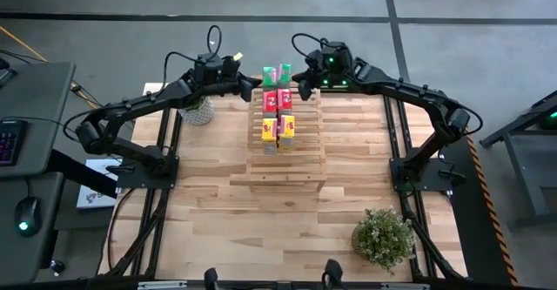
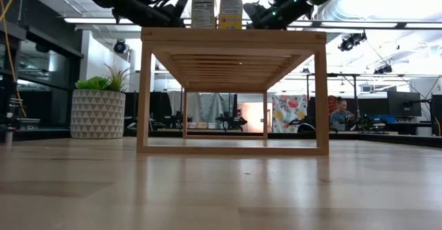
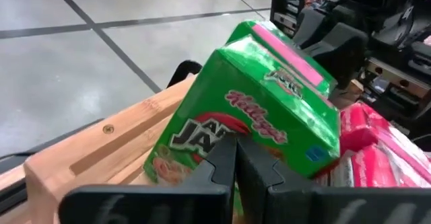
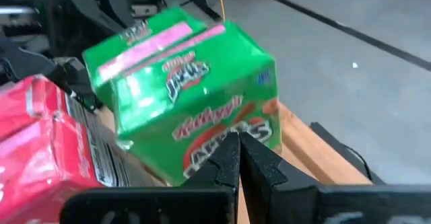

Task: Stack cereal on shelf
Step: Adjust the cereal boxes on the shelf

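The wide wooden tabletop (image 1: 218, 212) carries everything here, and near its far middle stands the shelf (image 1: 287, 164), a light slatted rack with a single flat top on legs; from the low view it reads as an open frame with the slats seen from beneath. Two potted plants sit on the table: a leafy one (image 1: 383, 236) near the right front corner, and another in a patterned white pot (image 2: 97, 112) beside the shelf's left far corner. On the shelf top the cereal boxes stand in a tight double row: two yellow boxes (image 1: 285, 129) nearest, two pink-red boxes (image 1: 277, 101) behind them, and two green boxes (image 1: 278, 73) at the far end. The left arm reaches in from the left, and the left gripper (image 1: 249, 86) has its fingers pressed together with nothing between them, the tips right at the face of the left green box (image 3: 249, 109), which leans in its wrist view; whether the tips actually touch the cardboard is hard to judge. The right gripper (image 1: 300, 84) mirrors it from the other side, fingers likewise pressed together and empty, pointed at the right green box (image 4: 195, 103), with a pink-red box just beside that one.
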Controlling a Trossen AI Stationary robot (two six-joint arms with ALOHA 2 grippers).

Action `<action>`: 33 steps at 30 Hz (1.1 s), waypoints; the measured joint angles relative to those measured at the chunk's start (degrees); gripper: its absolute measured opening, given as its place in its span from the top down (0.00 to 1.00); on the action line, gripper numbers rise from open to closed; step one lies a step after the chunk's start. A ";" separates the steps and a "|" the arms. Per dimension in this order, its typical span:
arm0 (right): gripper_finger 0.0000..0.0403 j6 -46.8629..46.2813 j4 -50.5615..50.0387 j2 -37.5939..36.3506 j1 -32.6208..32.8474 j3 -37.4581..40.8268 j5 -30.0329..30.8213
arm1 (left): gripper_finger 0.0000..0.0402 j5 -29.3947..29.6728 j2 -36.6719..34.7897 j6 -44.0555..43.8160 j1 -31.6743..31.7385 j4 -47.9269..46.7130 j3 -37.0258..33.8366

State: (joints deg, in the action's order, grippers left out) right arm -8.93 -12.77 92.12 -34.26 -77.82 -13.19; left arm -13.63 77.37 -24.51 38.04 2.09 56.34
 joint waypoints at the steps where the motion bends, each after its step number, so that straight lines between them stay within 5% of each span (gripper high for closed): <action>1: 1.00 0.00 0.39 0.00 0.00 0.00 0.00 | 1.00 -0.01 0.44 0.06 0.00 0.83 0.02; 33: 1.00 1.51 -2.61 0.13 0.00 -0.04 0.22 | 1.00 4.73 3.45 -2.25 -1.84 2.32 0.07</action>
State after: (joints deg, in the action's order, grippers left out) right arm -7.42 -15.38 92.25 -34.26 -77.87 -12.97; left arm -8.90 80.82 -26.76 36.21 4.40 56.40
